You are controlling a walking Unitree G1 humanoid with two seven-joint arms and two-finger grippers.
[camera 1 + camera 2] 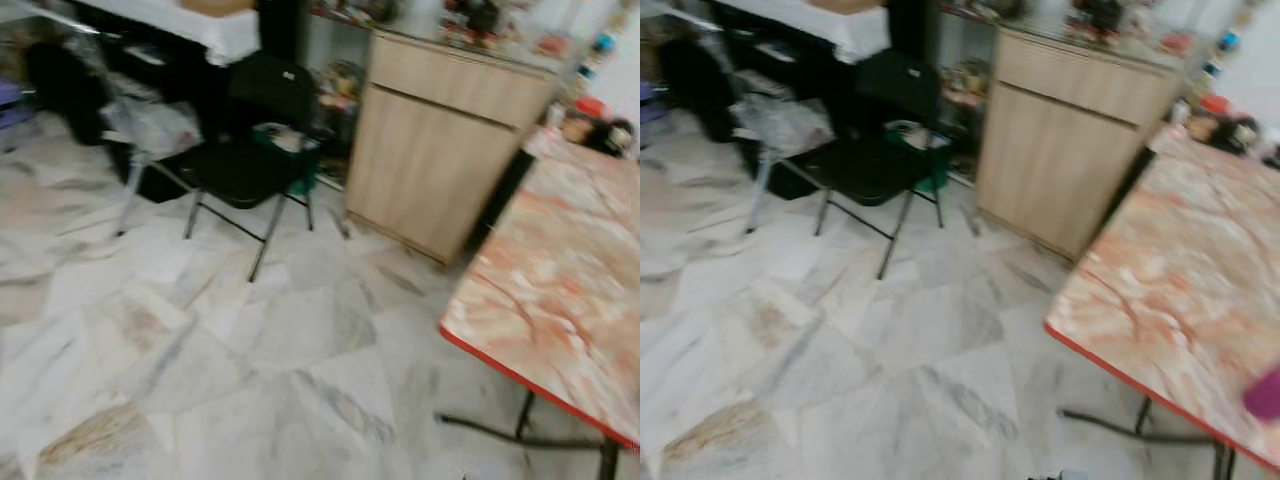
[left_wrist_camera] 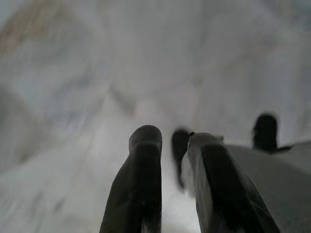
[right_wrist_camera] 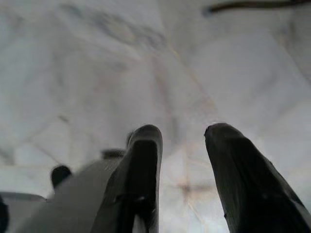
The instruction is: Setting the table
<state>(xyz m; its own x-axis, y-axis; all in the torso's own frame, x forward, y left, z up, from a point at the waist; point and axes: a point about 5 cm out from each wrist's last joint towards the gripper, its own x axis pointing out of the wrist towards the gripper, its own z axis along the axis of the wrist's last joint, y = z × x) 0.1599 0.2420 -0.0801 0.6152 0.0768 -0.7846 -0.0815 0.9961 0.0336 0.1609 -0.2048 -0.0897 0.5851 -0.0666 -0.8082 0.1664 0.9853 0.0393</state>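
Note:
A table (image 1: 560, 300) with a pink-and-orange marbled top and a red edge stands at the right, on thin dark legs. A small magenta thing (image 1: 1265, 395) lies on it near the front right, too blurred to name. Some red and dark items (image 1: 592, 122) sit at its far end. My left gripper (image 2: 172, 138) hangs over the marble floor, its fingers a little apart and empty. My right gripper (image 3: 183, 131) also hangs over the floor, open wider, holding nothing.
A black folding chair (image 1: 250, 160) stands on the white marble floor (image 1: 250, 350) ahead at the left. Behind it is a desk with a white cloth (image 1: 200, 25). A light wooden cabinet (image 1: 440, 140) stands between chair and table. The whole picture is blurred.

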